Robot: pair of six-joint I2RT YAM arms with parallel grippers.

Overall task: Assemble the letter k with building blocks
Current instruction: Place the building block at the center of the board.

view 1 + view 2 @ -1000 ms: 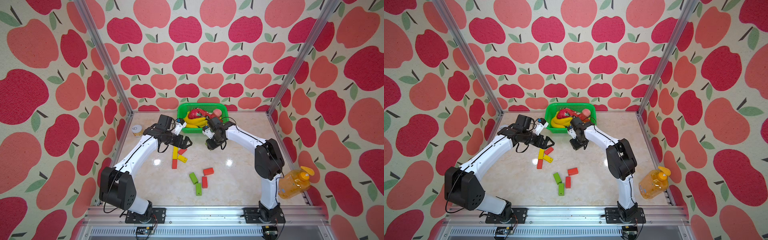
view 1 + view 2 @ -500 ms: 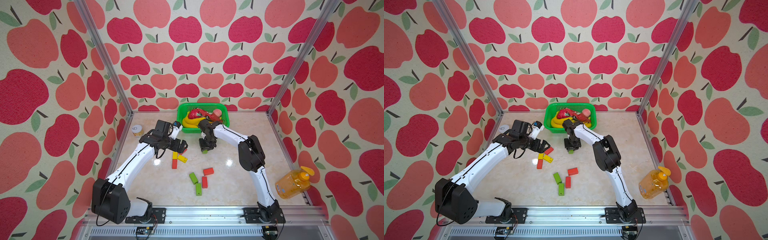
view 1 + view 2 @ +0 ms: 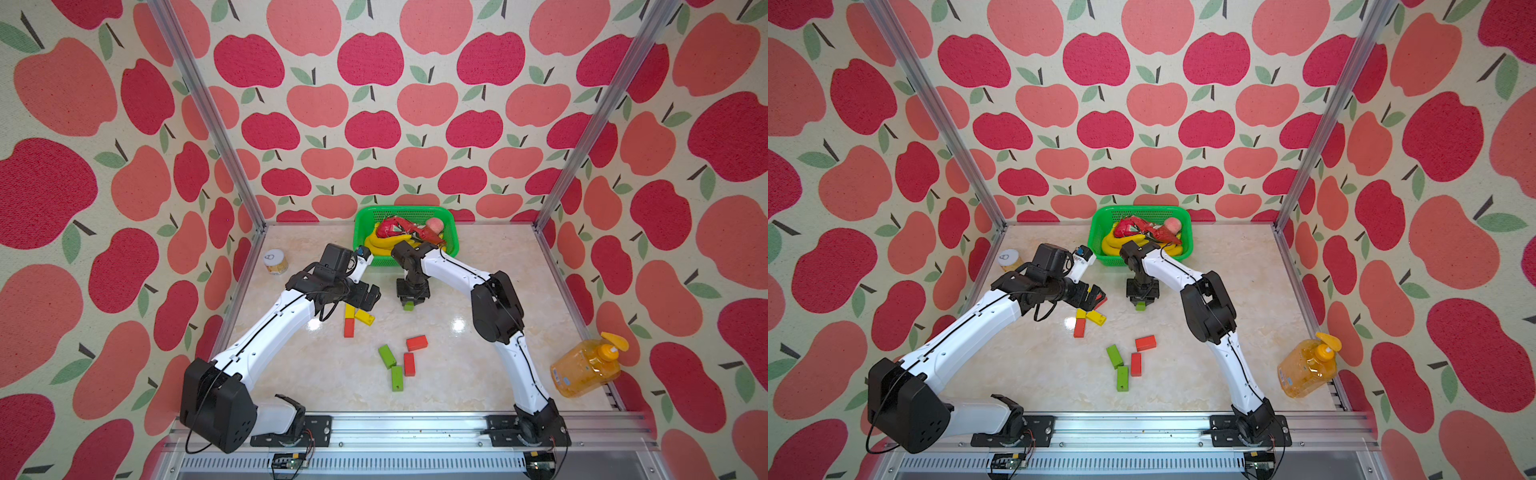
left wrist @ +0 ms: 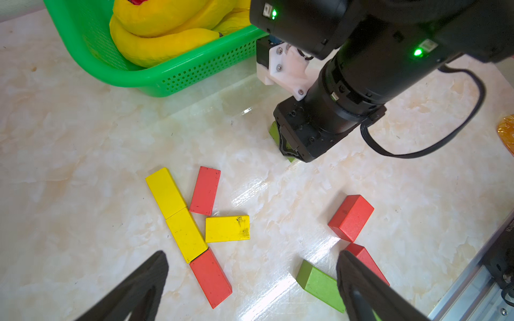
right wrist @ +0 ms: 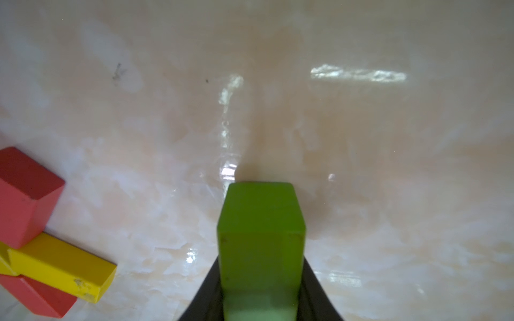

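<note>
Apple-print walls around a pale marble table (image 3: 478, 386). At frame centre in both top views, right gripper (image 3: 409, 301) pointing down, clamped on a green block (image 5: 261, 228), at or just above the table; contact hidden. Long axis of block level, across the fingers, one end sticking out in front.

Left of it, near, the part-built K (image 3: 364, 318): stem of two yellows and a red laid end to end, with a red arm (image 4: 205, 190) and a yellow arm (image 4: 227, 228) meeting its middle.

Left gripper (image 3: 370, 297) spread wide, holding nothing, over the K's upper edge. Four spare blocks (image 3: 409, 364) lower in frame, well apart from both grippers.

Judged next: open the right gripper and let green go where it is. Right arm nearer and already loaded, left gripper close by.
</note>
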